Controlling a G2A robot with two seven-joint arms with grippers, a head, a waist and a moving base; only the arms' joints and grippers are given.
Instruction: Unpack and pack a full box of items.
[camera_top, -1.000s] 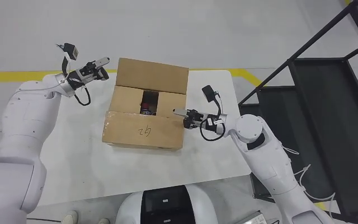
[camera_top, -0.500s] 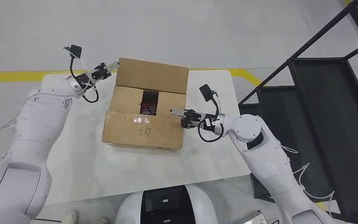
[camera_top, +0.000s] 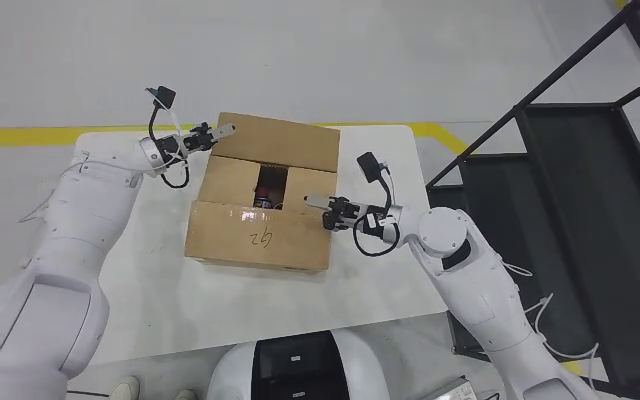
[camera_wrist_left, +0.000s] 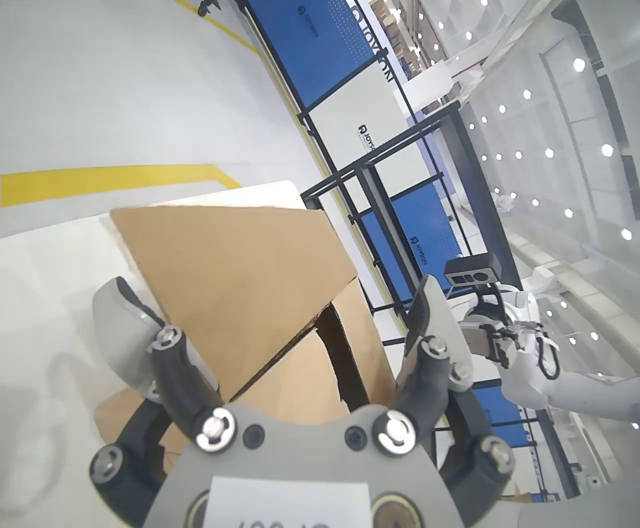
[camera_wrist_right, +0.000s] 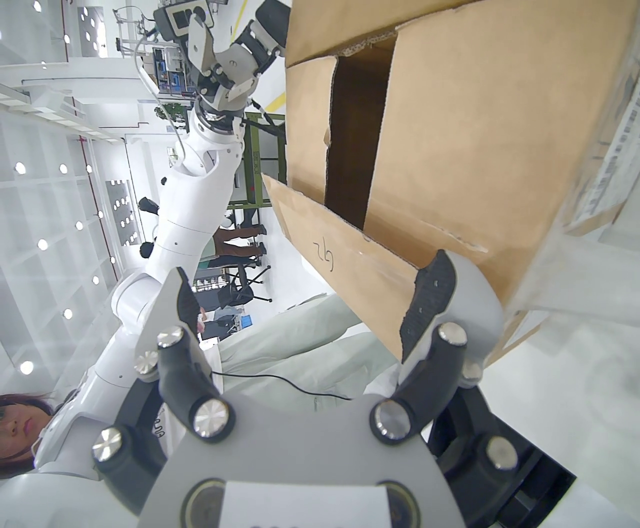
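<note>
So there's a white tabletop (camera_top: 150, 290) with a big cardboard box (camera_top: 258, 238) sitting roughly in the middle of it, a bit toward the far side. The box is half open. Its far flap (camera_top: 280, 140) is folded up and back, and the near flap (camera_top: 255, 232), the one with a handwritten scribble on it, hangs out toward the robot. The two smaller inner flaps are mostly down: the left inner flap (camera_top: 230, 180) and the right inner flap (camera_top: 308, 185), with a dark gap (camera_top: 268, 185) between them.

The left pincer (camera_top: 222, 131) is up at the far-left corner of the box, right by the edge of the raised far flap. In its wrist view the left pincer (camera_wrist_left: 270, 300) is spread wide, with the corner of that flap lined up in the space between the fingers. It's got nothing clamped, and I honestly can't tell if either finger touches the cardboard.

The right pincer (camera_top: 312, 201) is at the box's right side, just at the outer edge of the right inner flap. From its own camera the right pincer (camera_wrist_right: 310, 272) is wide apart too, holding nothing, with one finger sitting in front of the near flap's corner.

Down in the gap you can just make out something dark with a bit of red (camera_top: 262, 197), too small to say what.
</note>
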